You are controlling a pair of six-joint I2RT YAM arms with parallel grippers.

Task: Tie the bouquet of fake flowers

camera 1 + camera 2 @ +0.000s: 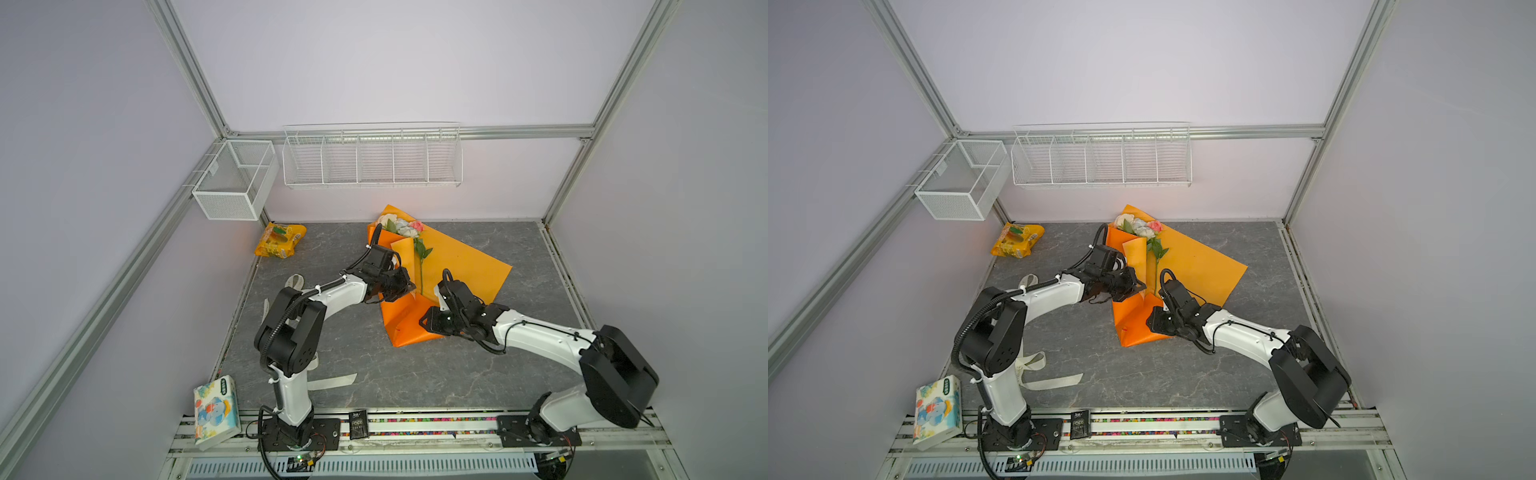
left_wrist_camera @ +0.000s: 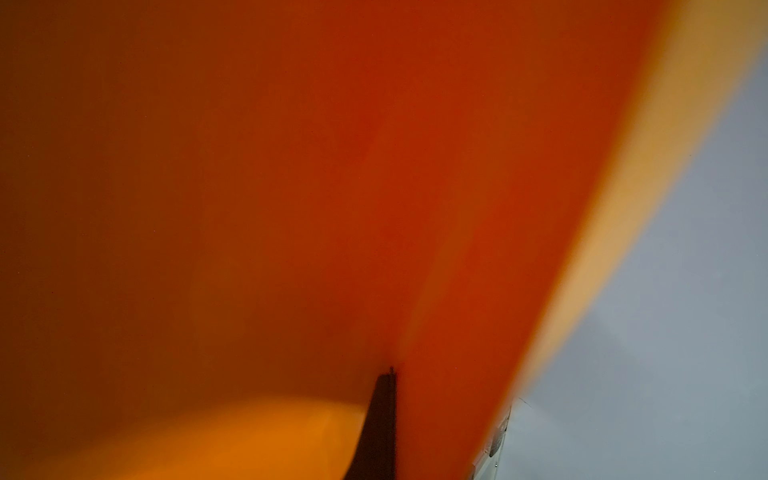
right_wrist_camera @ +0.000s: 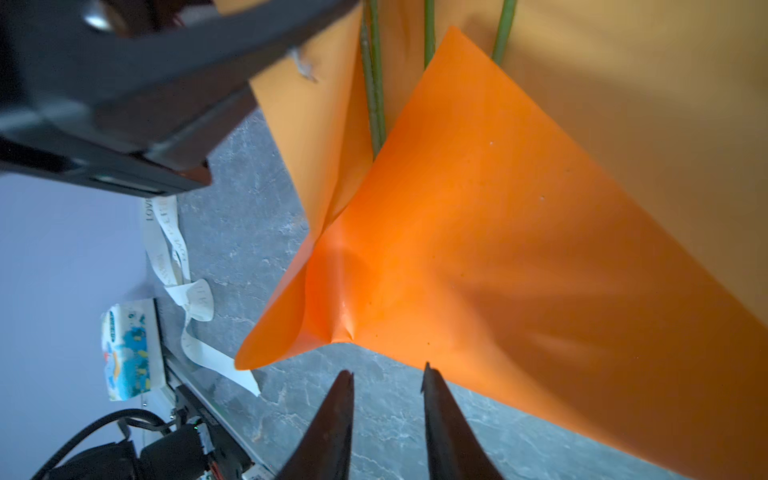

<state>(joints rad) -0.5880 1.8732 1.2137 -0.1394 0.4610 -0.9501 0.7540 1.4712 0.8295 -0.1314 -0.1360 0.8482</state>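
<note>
Now, bouquet [image 1: 403,227]: on surface [image 1: 374,374], blooms toward twelve o'clock.
Left jaws: clenched on orange wrap [image 1: 461,266], nine o'clock flap.
Right jaws: parted, empty, at its six o'clock edge.

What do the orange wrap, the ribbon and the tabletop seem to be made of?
Orange wrap: thin paper or plastic film, smooth, slight sheen; it holds sharp creases and light glows through. Ribbon: probably woven fabric, cream, matte, with printed letters, lying in limp loops. Tabletop: grey with pale veins, stone or stone-look laminate; unclear which.
</note>
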